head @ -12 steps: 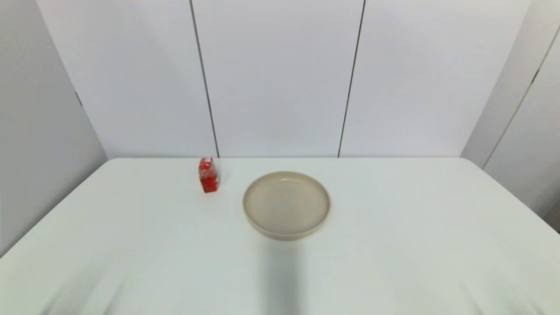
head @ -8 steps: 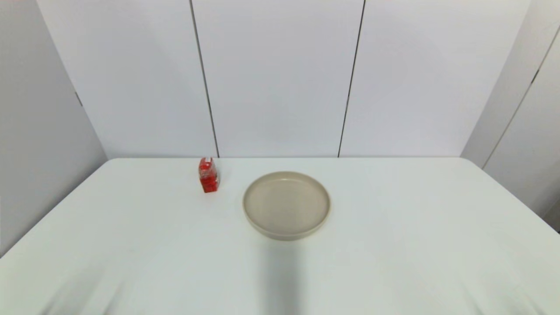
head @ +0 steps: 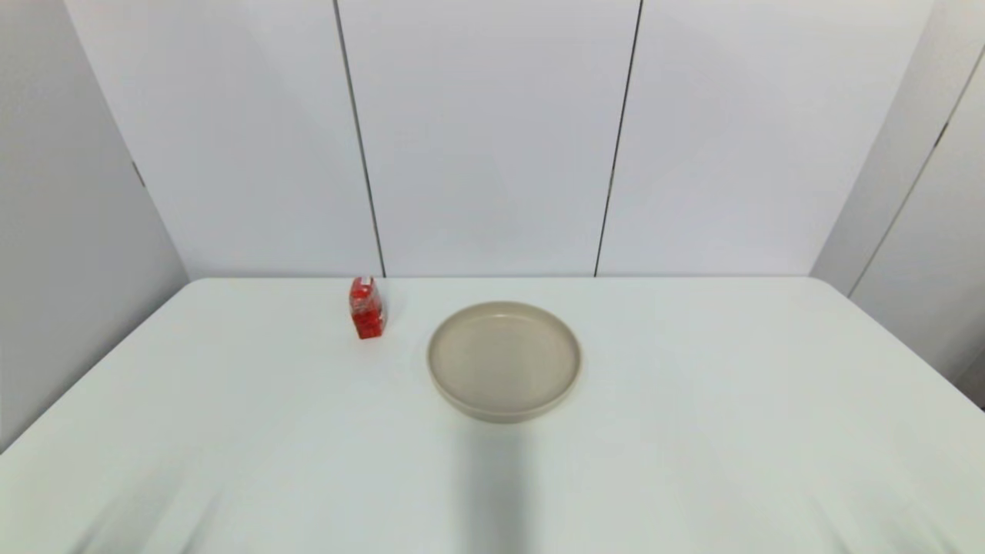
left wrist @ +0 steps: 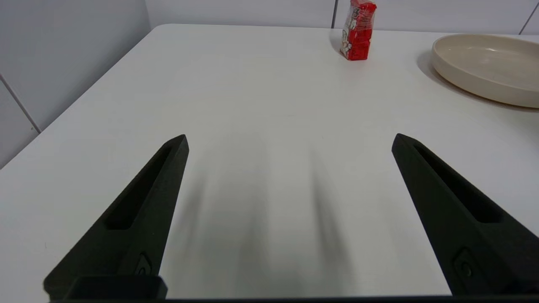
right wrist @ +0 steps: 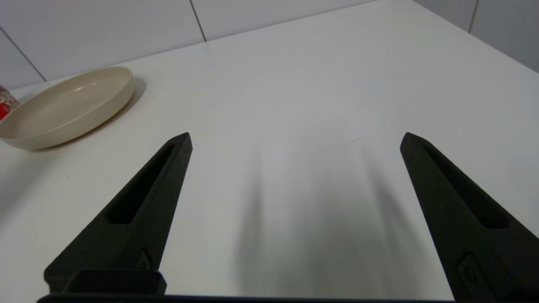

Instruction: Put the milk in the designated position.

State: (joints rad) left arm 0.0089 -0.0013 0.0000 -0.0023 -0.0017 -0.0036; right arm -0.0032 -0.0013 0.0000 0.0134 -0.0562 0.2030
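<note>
approach not yet begun: the milk (head: 367,308) stands upright near the table's (head: 692,462) far edge, just left of the plate (head: 504,361), while left gripper (left wrist: 289,141) and right gripper (right wrist: 296,139) wait spread wide and empty near the front edge; next, presumably, left gripper reaches forward to straddle the carton.

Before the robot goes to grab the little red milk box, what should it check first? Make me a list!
1. The milk carton stands upright on the white table: ok.
2. Nothing lies between the left gripper and the carton: ok.
3. Left fingers spread wide enough for the carton: ok.
4. The beige plate has nothing in it: ok.
5. Carton stands apart from the plate, with room to grasp: ok.
6. Right gripper is open, holds nothing and is away from the carton: ok.
</note>
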